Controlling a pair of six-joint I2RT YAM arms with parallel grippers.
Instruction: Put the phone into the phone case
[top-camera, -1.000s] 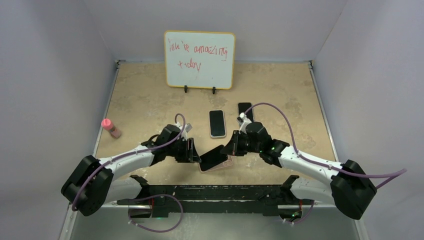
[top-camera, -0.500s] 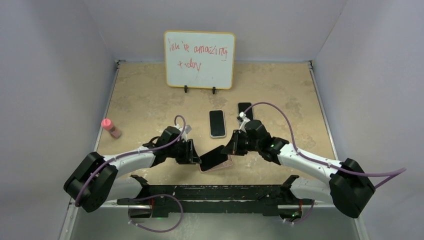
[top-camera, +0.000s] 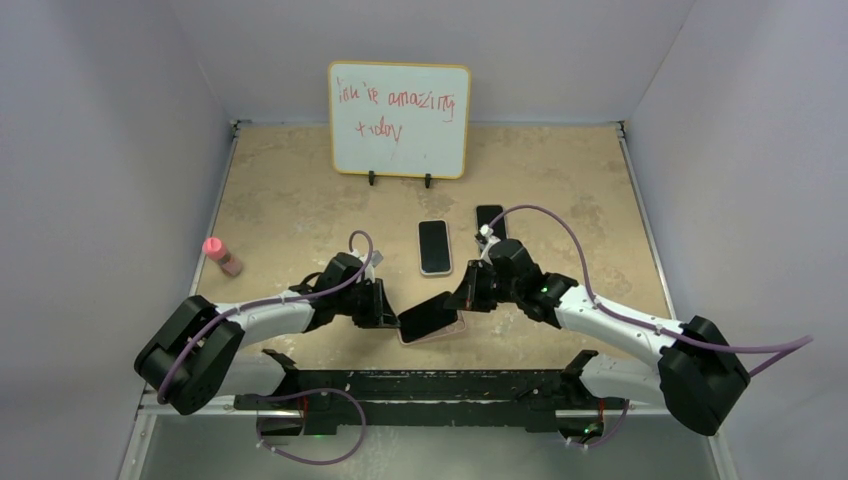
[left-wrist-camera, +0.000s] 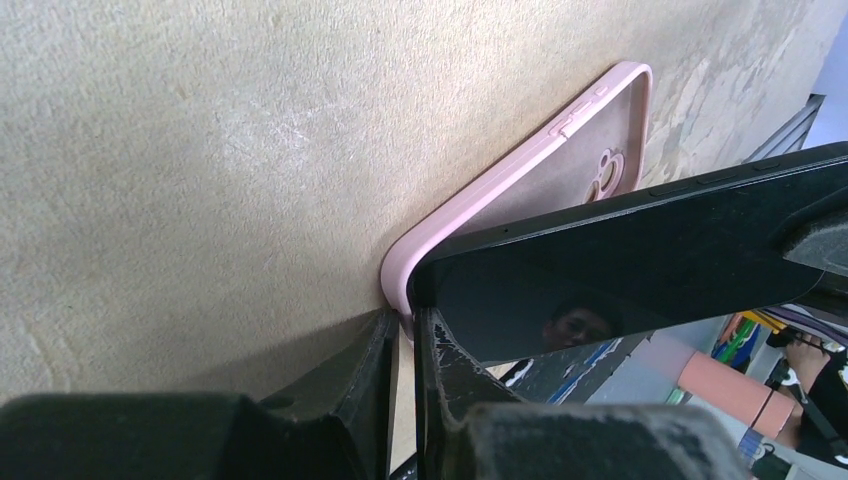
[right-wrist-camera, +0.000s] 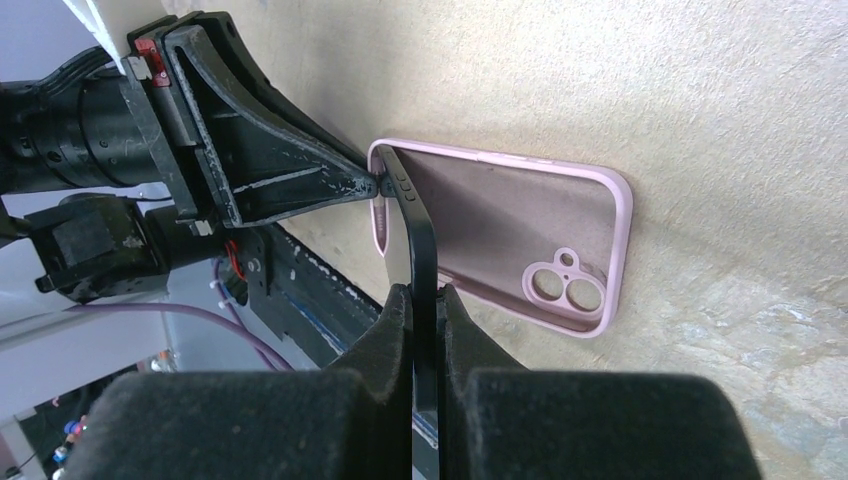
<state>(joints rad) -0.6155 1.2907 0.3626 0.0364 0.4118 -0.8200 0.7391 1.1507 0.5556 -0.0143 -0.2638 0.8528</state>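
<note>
My right gripper (right-wrist-camera: 425, 300) is clamped tight on one edge of the slim black phone (left-wrist-camera: 620, 250), holding it tilted — its low corner sits in the pink silicone phone case (right-wrist-camera: 500, 220), the rest raised above it. My left gripper (left-wrist-camera: 402, 345), jaws almost together, nips that case's corner rim. The case lies flat near the middle of the near edge of the tan table (top-camera: 300, 180).
</note>
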